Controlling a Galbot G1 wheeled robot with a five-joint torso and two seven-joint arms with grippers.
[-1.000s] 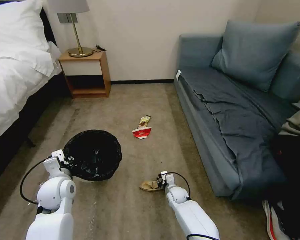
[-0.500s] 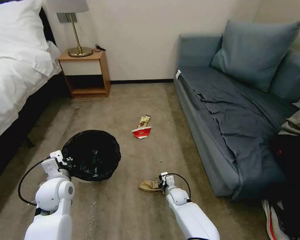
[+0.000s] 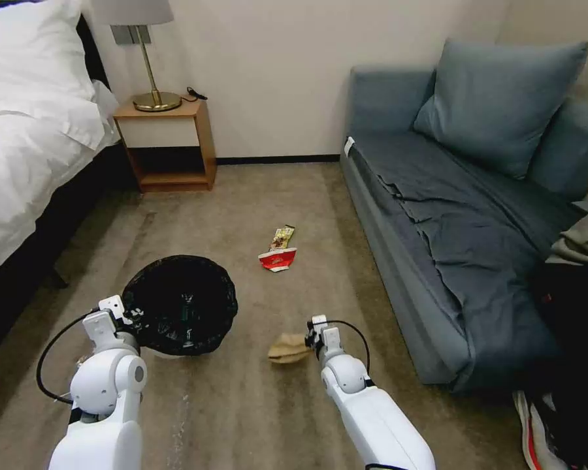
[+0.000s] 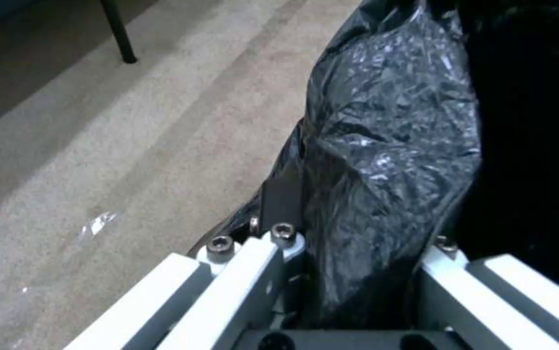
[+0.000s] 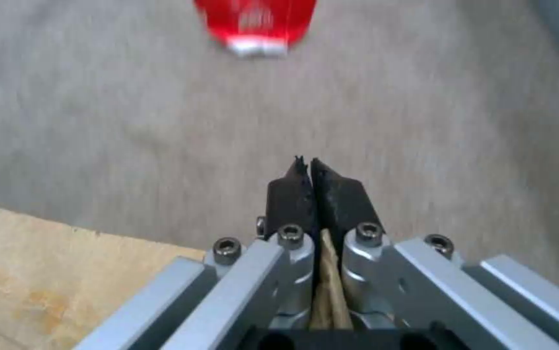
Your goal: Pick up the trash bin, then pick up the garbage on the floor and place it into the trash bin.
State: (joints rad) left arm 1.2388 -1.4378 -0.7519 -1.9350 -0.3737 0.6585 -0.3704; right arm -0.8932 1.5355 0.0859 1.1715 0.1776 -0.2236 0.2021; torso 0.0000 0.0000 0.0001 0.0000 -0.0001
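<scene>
Pinching the rim of the trash bin (image 3: pixel 179 305), the left hand (image 3: pixel 121 312) has its fingers pressed on the black bag folded over the edge; the left wrist view shows one dark finger (image 4: pixel 281 201) outside the crinkled plastic and the other side hidden within the bin. The bin sits low at the robot's left front, its mouth open upward, with a sliver of pale wall (image 3: pixel 170 354) under the bag.

The right hand (image 3: pixel 310 339) is pressed together on the brown paper bag (image 3: pixel 287 348), which sticks out toward the bin side. In the right wrist view the black fingertips (image 5: pixel 331 194) meet with a strip of brown paper (image 5: pixel 330 291) between them, and the rest of the bag (image 5: pixel 46 272) spreads to one side. Whether the bag touches the carpet cannot be told.

Between bag and bin lies a bare band of carpet (image 3: pixel 242 405). Farther ahead, well apart from both hands, a red-and-white wrapper (image 3: pixel 277 259) lies on the floor with a gold-yellow wrapper (image 3: pixel 283 236) just beyond it, touching or nearly so. The carpet lane is bounded by the bed (image 3: pixel 26 150) on the left, the sofa (image 3: pixel 438 215) edge on the right, and a nightstand (image 3: pixel 166 143) against the far wall.
</scene>
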